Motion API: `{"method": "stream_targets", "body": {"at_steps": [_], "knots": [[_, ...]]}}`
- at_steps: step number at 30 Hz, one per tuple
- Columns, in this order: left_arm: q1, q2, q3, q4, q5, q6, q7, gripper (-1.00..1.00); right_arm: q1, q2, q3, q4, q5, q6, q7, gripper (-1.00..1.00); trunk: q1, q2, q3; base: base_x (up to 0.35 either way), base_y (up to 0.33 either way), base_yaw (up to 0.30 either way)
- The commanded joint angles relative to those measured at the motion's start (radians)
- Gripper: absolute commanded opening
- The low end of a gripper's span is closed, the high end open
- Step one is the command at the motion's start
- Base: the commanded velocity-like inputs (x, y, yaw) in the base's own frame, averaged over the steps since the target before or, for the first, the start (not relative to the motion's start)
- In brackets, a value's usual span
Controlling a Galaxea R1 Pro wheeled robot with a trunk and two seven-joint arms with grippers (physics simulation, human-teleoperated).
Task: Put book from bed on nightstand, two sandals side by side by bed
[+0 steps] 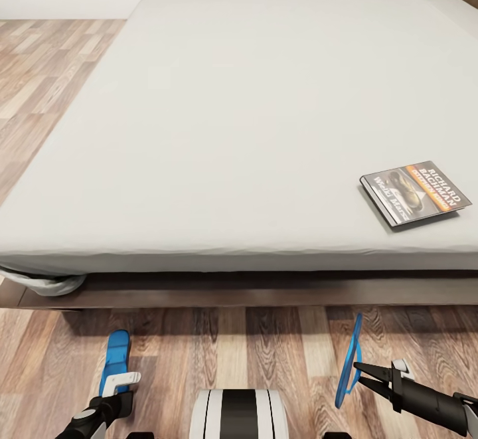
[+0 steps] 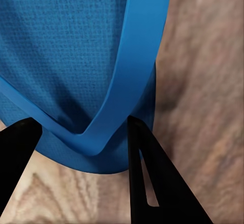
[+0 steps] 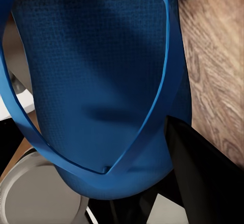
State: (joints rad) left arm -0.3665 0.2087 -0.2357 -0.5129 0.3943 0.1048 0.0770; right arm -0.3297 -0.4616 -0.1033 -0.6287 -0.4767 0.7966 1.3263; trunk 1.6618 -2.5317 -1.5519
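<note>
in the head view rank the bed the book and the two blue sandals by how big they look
1. bed, by far the largest.
2. book.
3. The two sandals: left sandal and right sandal look about alike; the right one is edge-on, so I won't rank them.

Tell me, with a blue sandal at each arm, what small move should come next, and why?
Probably lower the right sandal flat onto the floor by the bed. It hangs on edge from the right gripper, while the left sandal seems to lie flat at the left gripper. The book can wait.
</note>
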Motion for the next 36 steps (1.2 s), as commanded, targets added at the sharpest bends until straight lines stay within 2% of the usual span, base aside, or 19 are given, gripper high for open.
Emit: {"method": "stream_targets", "body": {"at_steps": [1,7,16,20,29,36], "knots": [[0.0,0.001,-0.008,-0.002,0.009,0.004,0.008,-1.0,0.0,0.0,0.0,0.0,-0.003,0.009,-0.001,-1.0,0.0,0.0,-0.001,0.0,0.0,0.0],[0.0,0.001,-0.008,-0.002,0.009,0.004,0.008,-1.0,0.0,0.0,0.0,0.0,-0.003,0.009,-0.001,-1.0,0.0,0.0,-0.001,0.0,0.0,0.0],[0.0,0.001,-0.008,-0.002,0.009,0.004,0.007,-1.0,0.0,0.0,0.0,0.0,-0.003,0.009,-0.001,-1.0,0.004,-0.002,-0.035,0.0,0.0,0.0],[0.0,0.001,-0.008,-0.002,0.009,0.004,0.007,-1.0,0.0,0.0,0.0,0.0,-0.003,0.009,-0.001,-1.0,0.004,-0.002,-0.035,0.0,0.0,0.0],[0.0,0.003,-0.008,-0.002,0.01,0.004,0.006,-1.0,0.0,0.0,0.0,0.0,-0.003,0.009,-0.001,-1.0,0.008,-0.004,-0.07,0.0,0.0,0.0],[0.0,0.004,-0.008,-0.002,0.009,0.001,0.006,-1.0,0.0,0.0,0.0,0.0,-0.003,0.009,-0.001,-1.0,0.008,-0.004,-0.07,0.0,0.0,0.0]]}}
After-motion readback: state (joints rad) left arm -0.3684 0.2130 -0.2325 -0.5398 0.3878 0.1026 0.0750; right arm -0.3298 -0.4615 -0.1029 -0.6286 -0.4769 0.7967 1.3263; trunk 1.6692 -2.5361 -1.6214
